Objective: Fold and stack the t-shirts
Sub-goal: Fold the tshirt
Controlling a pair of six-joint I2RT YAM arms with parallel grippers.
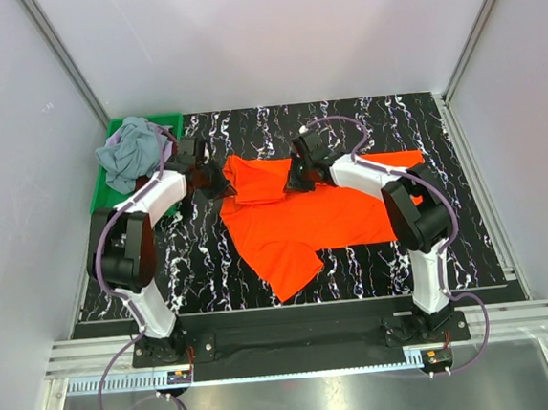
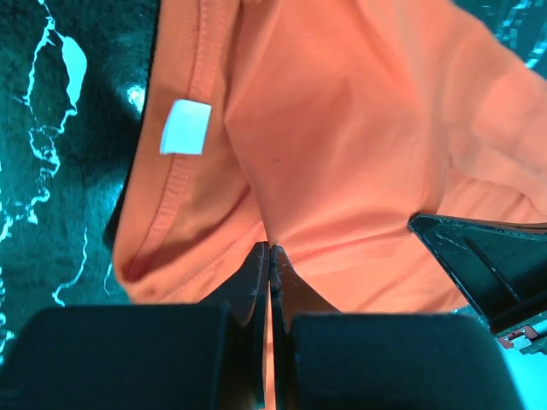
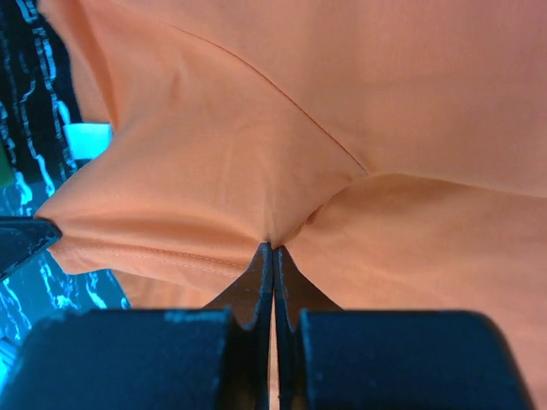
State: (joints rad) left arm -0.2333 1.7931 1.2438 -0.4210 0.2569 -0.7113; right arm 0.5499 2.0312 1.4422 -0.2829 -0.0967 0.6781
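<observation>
Both pincers are down on the orange shirt (image 1: pixel 323 215), which lies on the black, white-veined table (image 1: pixel 211 258).

The left pincer (image 2: pixel 269 248) is fully closed, its jaws pinching a fold of the orange cloth by a stitched hem. The collar band, with its white label (image 2: pixel 185 126), lies just beyond the jaws and to their left.

The right pincer (image 3: pixel 273 248) is also closed tight on the shirt. Creases fan out from its tips, and a seam runs away from them to the upper left.

From above, the two pincers face each other across the far left part of the shirt. A doubled-over flap of cloth lies between them. The rest of the shirt spreads on the near side of the pincers and runs off to the right under the right arm. One sleeve points toward the near table edge.

A green bin (image 1: pixel 103 193) stands to the left of the left pincer and a little beyond it, at the table's far left corner. A bunched grey-blue shirt (image 1: pixel 130 150) is heaped in it. The left arm crosses the bin's near right side.
</observation>
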